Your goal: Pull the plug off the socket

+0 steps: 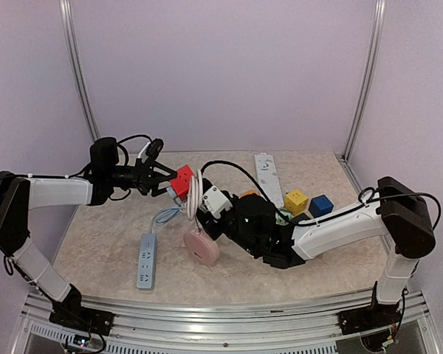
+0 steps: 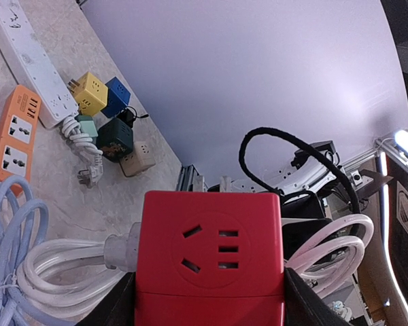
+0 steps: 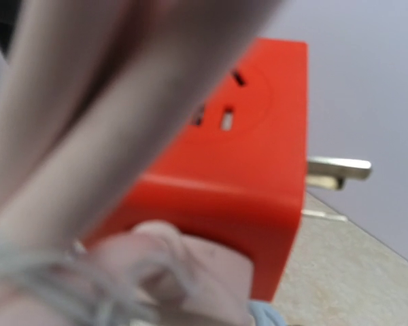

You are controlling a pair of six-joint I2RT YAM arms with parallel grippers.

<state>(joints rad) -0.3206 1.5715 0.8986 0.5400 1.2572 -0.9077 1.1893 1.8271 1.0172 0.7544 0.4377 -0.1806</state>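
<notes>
Left claw (image 1: pixel 168 179) half closed, clamping red socket (image 1: pixel 182 178) aloft at 10 o'clock over table (image 1: pixel 317 258), plug (image 2: pixel 120 250) seated in socket's 9 o'clock face, right claw (image 1: pixel 207 209) at cable (image 1: pixel 196 193), grip unclear.

We identify both arms by white link shells and black joint housings: left arm (image 1: pixel 59 192), right arm (image 1: pixel 332 232). Black cables (image 1: pixel 135 137) loop outside the links. The left gripper (image 1: pixel 166 179) is black.

Red cube socket (image 2: pixel 211 265) aloft, white plug (image 2: pixel 122 250) with coiled white cable (image 2: pixel 54 266) seated in its side.
</notes>
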